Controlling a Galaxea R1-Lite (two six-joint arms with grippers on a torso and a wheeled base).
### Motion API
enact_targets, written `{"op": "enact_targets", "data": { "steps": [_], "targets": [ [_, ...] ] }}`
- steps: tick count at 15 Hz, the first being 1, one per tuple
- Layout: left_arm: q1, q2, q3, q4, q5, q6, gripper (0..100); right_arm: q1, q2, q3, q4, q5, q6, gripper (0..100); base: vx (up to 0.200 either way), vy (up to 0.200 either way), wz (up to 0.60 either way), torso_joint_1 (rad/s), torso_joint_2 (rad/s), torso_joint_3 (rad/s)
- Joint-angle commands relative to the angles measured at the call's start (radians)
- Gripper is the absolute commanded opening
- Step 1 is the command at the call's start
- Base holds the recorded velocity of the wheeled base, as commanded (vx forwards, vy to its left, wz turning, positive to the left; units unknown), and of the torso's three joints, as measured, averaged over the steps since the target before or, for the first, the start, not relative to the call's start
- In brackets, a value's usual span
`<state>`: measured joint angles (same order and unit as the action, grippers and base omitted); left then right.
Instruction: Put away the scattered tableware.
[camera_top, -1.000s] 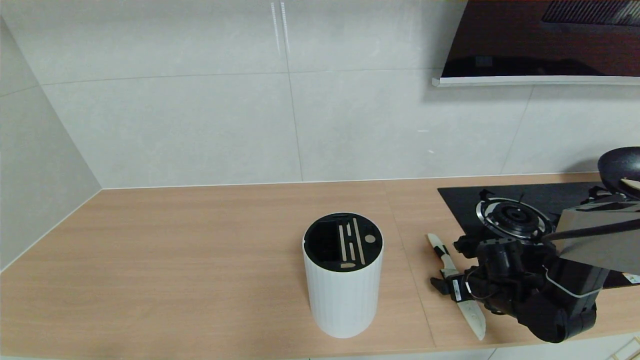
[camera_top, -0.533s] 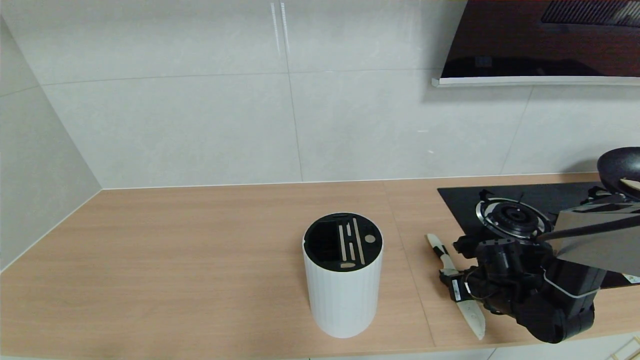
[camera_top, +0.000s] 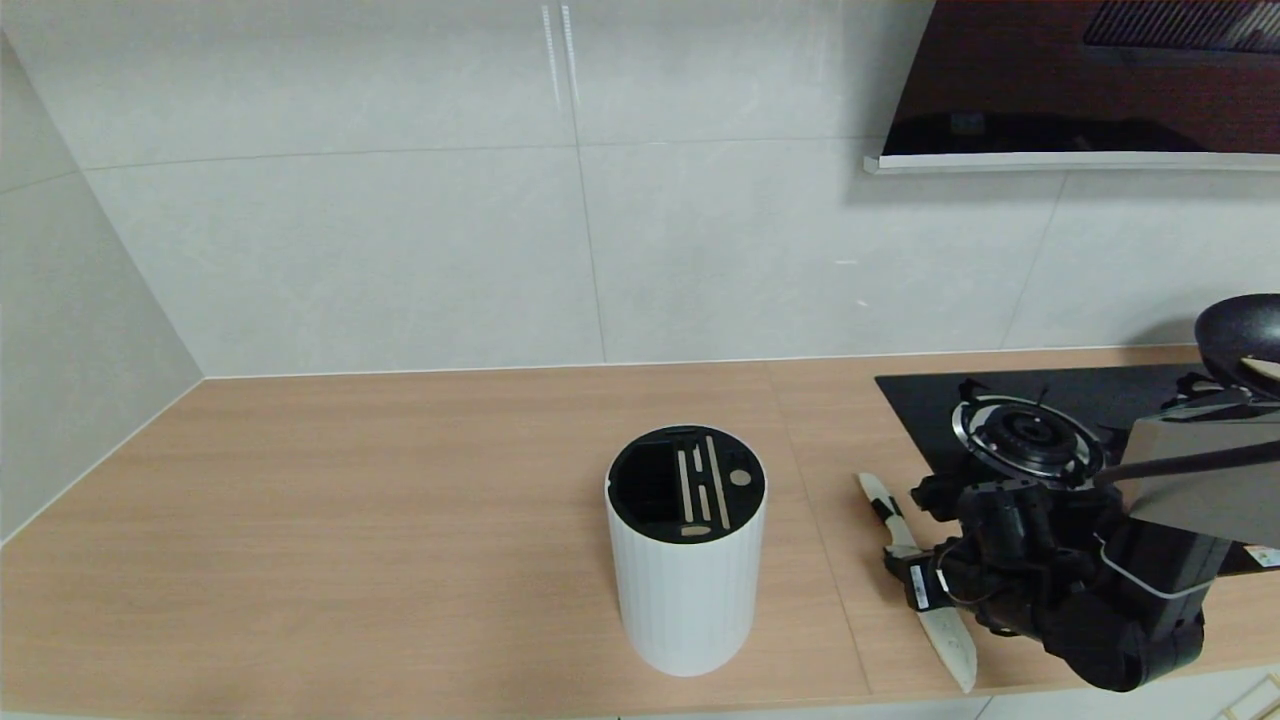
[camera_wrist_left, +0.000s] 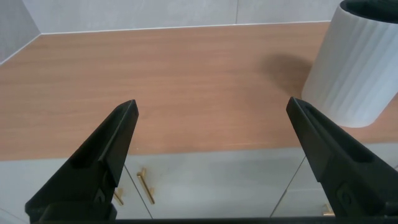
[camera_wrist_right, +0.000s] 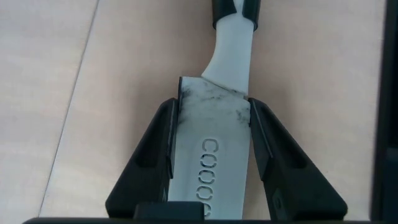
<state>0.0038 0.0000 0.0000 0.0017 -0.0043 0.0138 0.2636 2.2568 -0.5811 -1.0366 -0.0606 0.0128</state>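
Knife (camera_top: 945, 632) is the thing I'm dealing with right now. It's a pale, marbled ceramic-looking blade with a black-and-white handle, lying flat near the front edge of the bench (camera_top: 350, 500), between the white knife block (camera_top: 687, 560) and the gas hob (camera_top: 1030, 440).

My right hand (camera_wrist_right: 213, 109) is down on it, with the fingers closed across the width of the blade close to where it meets the handle. One finger is against each edge, so I'd call that a grip. From the head camera I can't tell if the knife has left the wood yet; to me it looks like it's resting there.

So I reckon we're at the pick-up step: grasp made, lift not yet done.

The next bit looks like the fiddly part. The knife needs to come straight up, turn so the tip points down, then travel over to the block and line up with one of the narrow slots (camera_top: 700, 485) in its black top. Holding it by the blade means the fingers are in the way of pushing it fully in, so I'd expect to drop it in partway and let go. Also, a smooth blade pinched by its edges could slip or twist.

The left hand (camera_wrist_left: 211, 107) is wide open and holding nothing, hanging off the bench's front edge with the block off to one side.
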Motion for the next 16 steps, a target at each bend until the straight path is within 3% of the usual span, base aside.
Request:
{"op": "enact_targets", "data": {
  "steps": [1,4,6,7,9,10,11,13,15,16],
  "targets": [
    [0.001,0.0,-0.005,-0.005,0.004,0.0,100,-0.001,-0.123,0.021,-0.017,-0.002,0.001,0,0.0,0.0,0.0,0.0,0.0,0.0],
    [-0.018,0.097,-0.179,0.066,-0.06,0.032,100,0.009,-0.299,0.015,-0.011,-0.005,-0.01,0,0.0,0.0,0.0,0.0,0.0,0.0],
    [-0.024,0.319,-0.313,0.092,-0.123,0.041,100,0.028,-0.372,-0.079,0.016,-0.005,-0.034,0,0.0,0.0,0.0,0.0,0.0,0.0],
    [-0.024,0.541,-0.451,0.081,-0.152,0.046,100,0.045,-0.43,-0.14,0.073,-0.01,-0.036,0,0.0,0.0,0.0,0.0,0.0,0.0],
    [-0.025,0.788,-0.643,0.078,-0.155,0.069,100,0.08,-0.493,-0.175,0.107,-0.016,-0.037,0,0.0,0.0,0.0,0.0,0.0,0.0],
    [-0.051,0.877,-0.723,0.073,-0.161,0.066,100,0.112,-0.514,-0.175,0.11,-0.036,-0.036,0,0.0,0.0,0.0,0.0,0.0,0.0],
    [-0.116,0.95,-0.769,0.06,-0.168,0.04,100,0.149,-0.536,-0.171,0.11,-0.08,-0.036,0,0.0,0.0,0.0,0.0,0.0,0.0],
    [-0.274,1.045,-0.764,-0.031,-0.168,-0.066,100,0.212,-0.577,-0.168,0.11,-0.131,-0.036,0,0.0,0.0,0.0,0.0,0.0,0.0],
    [-0.372,1.104,-0.739,-0.127,-0.171,-0.161,100,0.253,-0.608,-0.16,0.113,-0.134,-0.036,0,0.0,0.0,0.0,0.0,0.0,0.0],
    [-0.436,1.198,-0.707,-0.27,-0.172,-0.224,100,0.338,-0.64,-0.154,0.112,-0.142,-0.034,0,0.0,0.0,0.0,0.0,0.0,0.0]
  ]
}}
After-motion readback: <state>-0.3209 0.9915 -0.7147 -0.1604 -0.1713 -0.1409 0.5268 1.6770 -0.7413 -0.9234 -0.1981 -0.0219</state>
